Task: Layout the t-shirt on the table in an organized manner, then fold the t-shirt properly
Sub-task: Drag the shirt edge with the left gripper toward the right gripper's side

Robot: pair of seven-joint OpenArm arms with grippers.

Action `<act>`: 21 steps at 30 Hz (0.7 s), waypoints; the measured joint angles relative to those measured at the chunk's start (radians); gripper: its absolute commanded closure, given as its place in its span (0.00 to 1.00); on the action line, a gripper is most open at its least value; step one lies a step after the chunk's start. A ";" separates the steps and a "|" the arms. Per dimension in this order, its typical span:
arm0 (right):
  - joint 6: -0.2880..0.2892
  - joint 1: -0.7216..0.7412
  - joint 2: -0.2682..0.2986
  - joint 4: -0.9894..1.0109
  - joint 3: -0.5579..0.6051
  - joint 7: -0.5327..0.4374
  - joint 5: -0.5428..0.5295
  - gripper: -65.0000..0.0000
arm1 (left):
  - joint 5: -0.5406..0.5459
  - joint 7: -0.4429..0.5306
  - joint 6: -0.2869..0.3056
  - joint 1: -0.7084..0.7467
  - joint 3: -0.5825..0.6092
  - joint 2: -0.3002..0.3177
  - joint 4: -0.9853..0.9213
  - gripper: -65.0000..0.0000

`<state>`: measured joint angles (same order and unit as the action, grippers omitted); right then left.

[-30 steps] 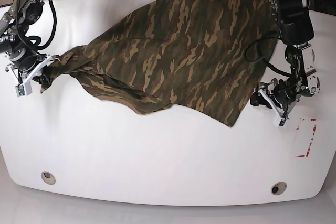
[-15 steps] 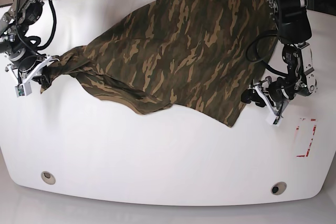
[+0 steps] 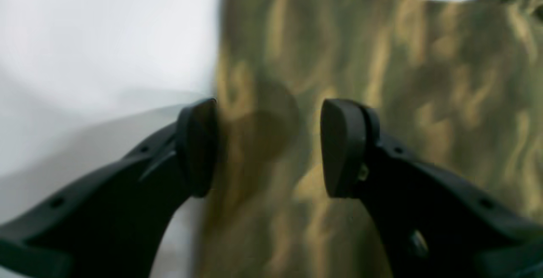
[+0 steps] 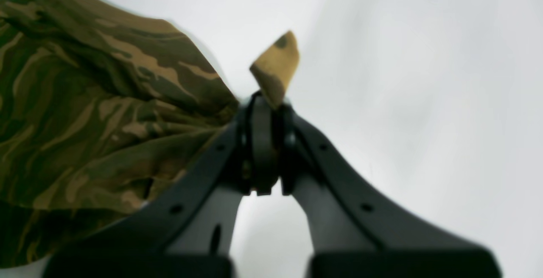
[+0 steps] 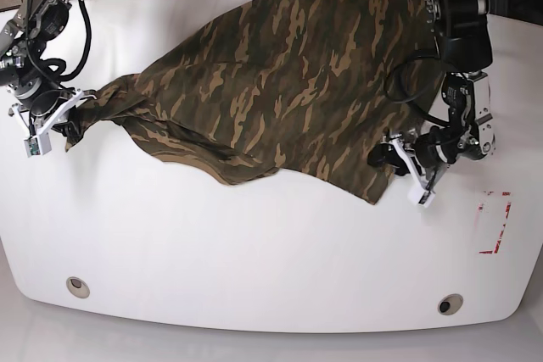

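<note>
- The table (image 5: pixel 254 252) is taking up nearly the whole base view, glossy white, with red-and-white tape (image 5: pixel 496 222) sitting near its right edge.
- The t-shirt (image 5: pixel 288 82) is lying spread but skewed across the far half of the table, one end bunching toward the left side of the base view, its lower edge wrinkling and one corner pointing toward the near right.
- The right gripper (image 4: pixel 265 112) is pinching fully closed on a bunched bit of the shirt, a tan scrap poking out past the tips.
- The left gripper (image 3: pixel 267 142) is standing partly open, holding nothing, one jaw sitting over the shirt's edge and one over cloth.
- The shirt is looking light, limp and floppy; likely sliding easily on the slick top and stretching if tugged.
- Best hold is probably the hem corner by the open jaws, pinching both layers.
</note>
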<state>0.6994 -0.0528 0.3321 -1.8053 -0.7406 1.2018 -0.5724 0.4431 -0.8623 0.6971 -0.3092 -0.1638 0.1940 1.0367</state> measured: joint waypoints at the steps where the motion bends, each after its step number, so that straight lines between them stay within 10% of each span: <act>1: 0.000 0.002 0.000 0.000 0.000 0.000 0.000 1.00 | 0.000 0.001 0.000 -0.002 0.002 -0.007 0.000 0.45; 10: 0.000 0.010 0.000 0.000 0.000 0.000 0.002 1.00 | -0.016 -0.016 0.000 -0.023 0.006 -0.045 -0.004 0.47; 18: 0.000 0.010 0.000 0.000 0.000 0.000 0.003 1.00 | -0.031 -0.023 0.000 -0.024 0.006 -0.046 -0.006 0.96; 21: 0.000 0.010 0.000 0.000 0.000 0.000 0.003 1.00 | -0.052 -0.026 -0.046 -0.027 0.006 -0.046 -0.007 1.00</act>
<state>0.6994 -0.0425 0.3321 -1.8053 -0.7406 1.2015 -0.5697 0.3912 -0.8886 0.6510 -0.3359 -0.1581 0.1478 1.0298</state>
